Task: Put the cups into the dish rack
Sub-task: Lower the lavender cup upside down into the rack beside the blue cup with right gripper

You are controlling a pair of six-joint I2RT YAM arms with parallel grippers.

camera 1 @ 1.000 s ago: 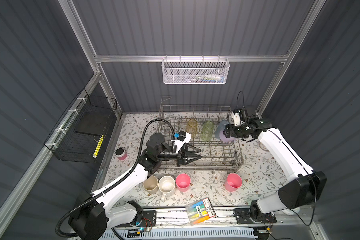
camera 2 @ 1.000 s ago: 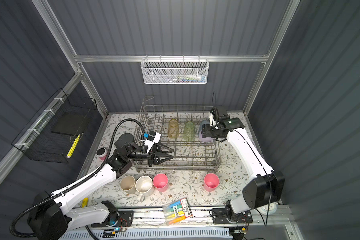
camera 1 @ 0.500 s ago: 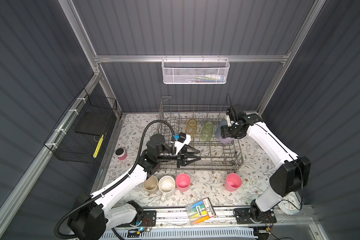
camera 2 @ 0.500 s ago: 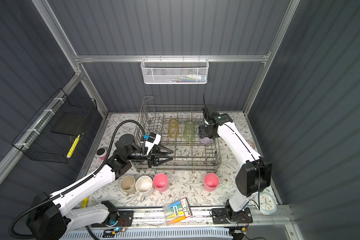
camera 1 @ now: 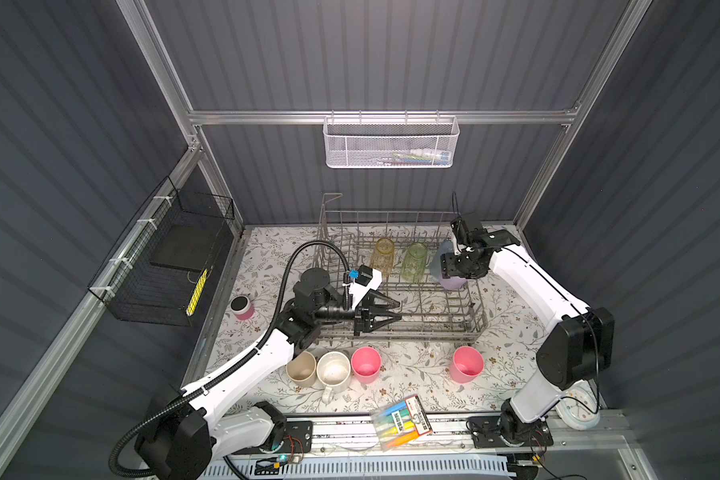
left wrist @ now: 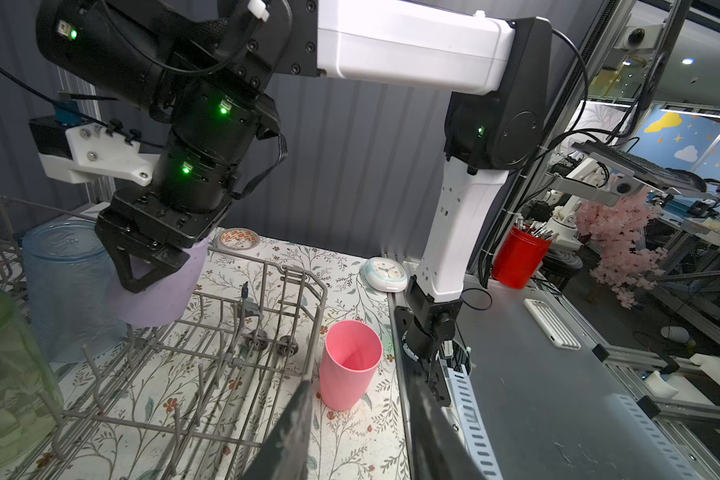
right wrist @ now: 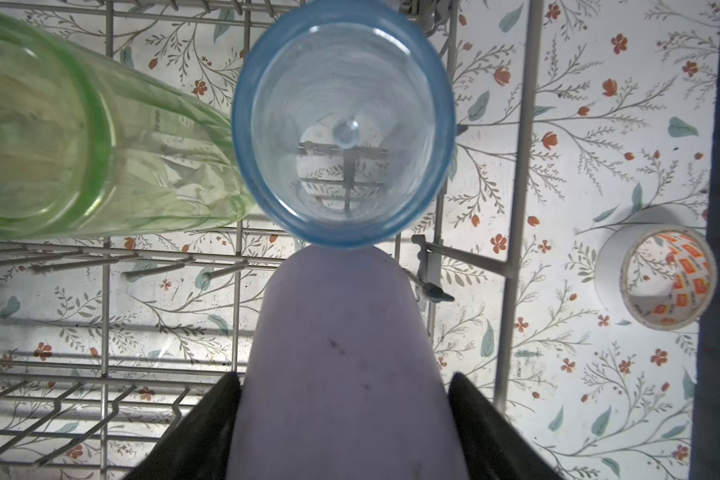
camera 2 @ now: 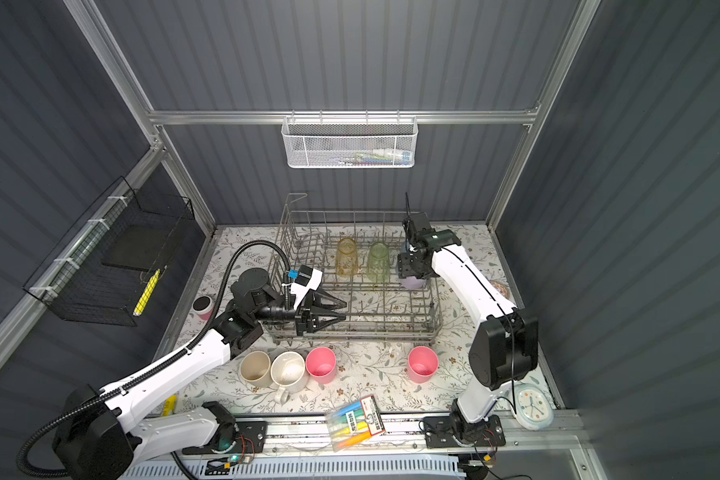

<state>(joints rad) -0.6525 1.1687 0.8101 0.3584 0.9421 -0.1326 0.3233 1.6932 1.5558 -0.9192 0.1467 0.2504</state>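
My right jaws clamp the lilac tumbler (right wrist: 341,332) by its walls; I judge it light, stiff, slick. Left jaws apart.

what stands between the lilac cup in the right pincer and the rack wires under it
Nothing visible does. The right pincer holds the lilac cup low inside the dish rack, at its right end. The clear-blue tumbler stands close beside it, not beneath it.
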